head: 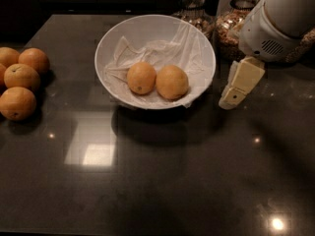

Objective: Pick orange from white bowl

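The white bowl (105, 43) stands on the dark table at the back centre and is lined with a white cloth. Two fruits lie in it side by side. The orange (172, 82) is the pale, slightly oval one on the right. A rounder, deeper-orange fruit (141, 77) with a dark dot lies to its left. My gripper (239, 85) hangs from the white arm at the upper right. It points down just outside the bowl's right rim, above the table, and holds nothing.
Several darker oranges (19, 82) lie in a cluster at the table's left edge. Two glass jars (194, 4) (236, 14) with grainy contents stand behind the bowl, near the arm. The dark glossy table (162, 181) reflects ceiling lights.
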Controlling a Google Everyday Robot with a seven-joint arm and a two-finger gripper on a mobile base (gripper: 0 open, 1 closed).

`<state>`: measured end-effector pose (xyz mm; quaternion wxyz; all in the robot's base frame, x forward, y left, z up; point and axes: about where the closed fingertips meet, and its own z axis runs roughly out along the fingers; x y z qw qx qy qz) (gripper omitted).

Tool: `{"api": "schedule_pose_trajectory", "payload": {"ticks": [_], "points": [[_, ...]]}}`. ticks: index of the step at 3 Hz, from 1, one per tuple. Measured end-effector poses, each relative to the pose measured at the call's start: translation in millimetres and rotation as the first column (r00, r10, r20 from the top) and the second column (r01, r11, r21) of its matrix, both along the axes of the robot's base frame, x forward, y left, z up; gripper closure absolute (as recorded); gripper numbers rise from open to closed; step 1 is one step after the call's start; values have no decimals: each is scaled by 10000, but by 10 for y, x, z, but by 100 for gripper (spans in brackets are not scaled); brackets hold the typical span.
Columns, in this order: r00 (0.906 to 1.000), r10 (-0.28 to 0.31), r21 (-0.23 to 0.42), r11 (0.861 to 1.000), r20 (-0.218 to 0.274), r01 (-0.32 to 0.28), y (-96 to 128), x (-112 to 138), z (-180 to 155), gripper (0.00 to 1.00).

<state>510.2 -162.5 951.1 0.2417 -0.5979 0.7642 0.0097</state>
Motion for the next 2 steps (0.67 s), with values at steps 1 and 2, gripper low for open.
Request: {"api": "schedule_pose_trajectory", "payload": {"ticks": [1,2], "points": [[9998,107,1049,9944,164,-124,319,176,-71,0],[9980,350,1408,9891,525,-421,620,296,-33,0]]}}
